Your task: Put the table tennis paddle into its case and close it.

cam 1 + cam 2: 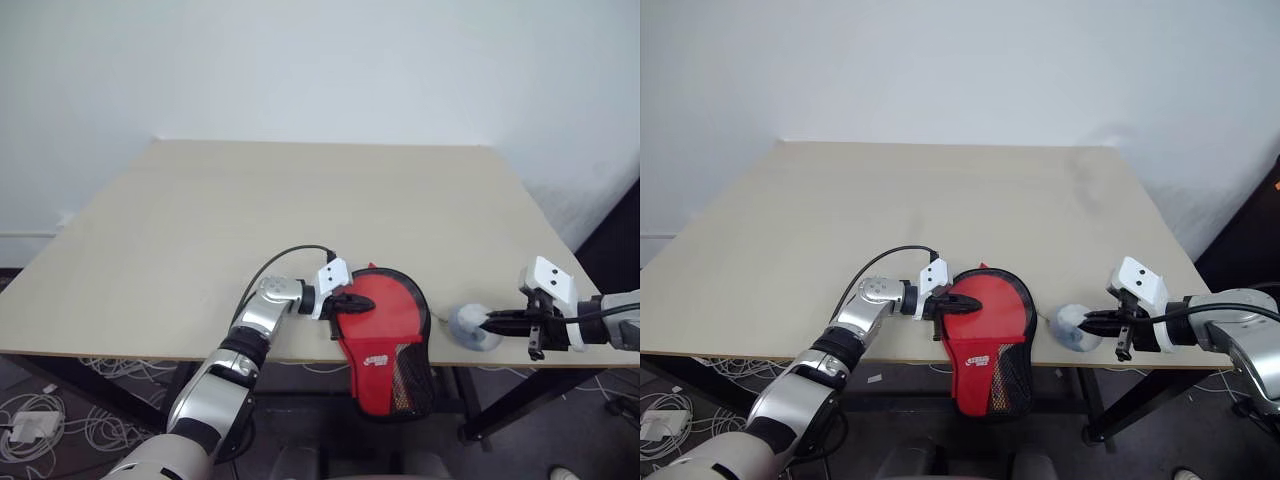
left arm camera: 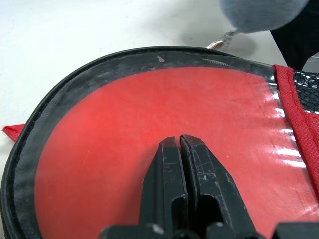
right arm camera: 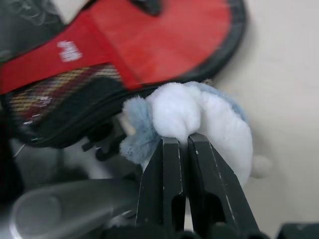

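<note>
Red soft case (image 1: 385,335) overhangs the table's (image 1: 300,220) near edge, floppy and light; left gripper (image 1: 352,302) clenched, pressing its round red face. Right gripper (image 3: 180,142) pinches a fluffy white-blue puff (image 3: 199,119), probably the zip pull.

Case logo: you have a small white mark on the case (image 1: 385,340), too small to read.
Other text: none.

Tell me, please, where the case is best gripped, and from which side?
Probably the case by its narrow mesh-pocket end, coming from the table's near edge: that end overhangs, leaving room above and below, while the round part lies flat.
</note>
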